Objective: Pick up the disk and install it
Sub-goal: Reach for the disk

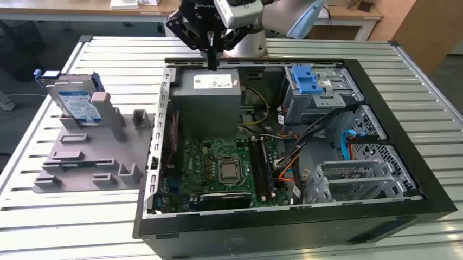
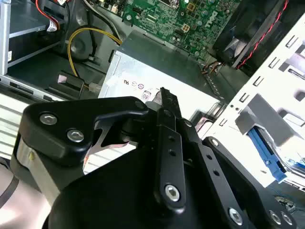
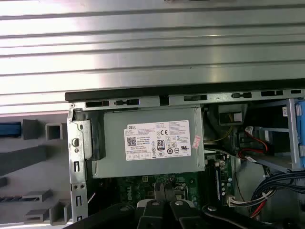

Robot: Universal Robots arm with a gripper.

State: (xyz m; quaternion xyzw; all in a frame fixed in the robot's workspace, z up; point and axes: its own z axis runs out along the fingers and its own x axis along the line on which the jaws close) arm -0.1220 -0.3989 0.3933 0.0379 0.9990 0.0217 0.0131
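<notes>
The arm (image 1: pixel 287 19) is smooth silver-grey tubing with a pale blue joint cap (image 1: pixel 313 15). A white camera box (image 1: pixel 242 11) rides at the wrist. The claw (image 1: pixel 212 60) is matte black, with angular linkage bars, rounded knuckles and narrow fingers. Bright round screw heads (image 2: pixel 172 192) are set into the bars.

disk (image 1: pixel 75 101): bare silver metal, glossy label, blue plastic bracket. fixture (image 1: pixel 94 157): matt grey plastic. table (image 1: pixel 123 54): ribbed aluminium, brushed sheen. power supply (image 1: pixel 210 105): dull grey sheet metal, white paper sticker. gripper (image 1: pixel 211 66): black, satin finish, bright steel screws. case (image 1: pixel 289 230): matt black.
</notes>
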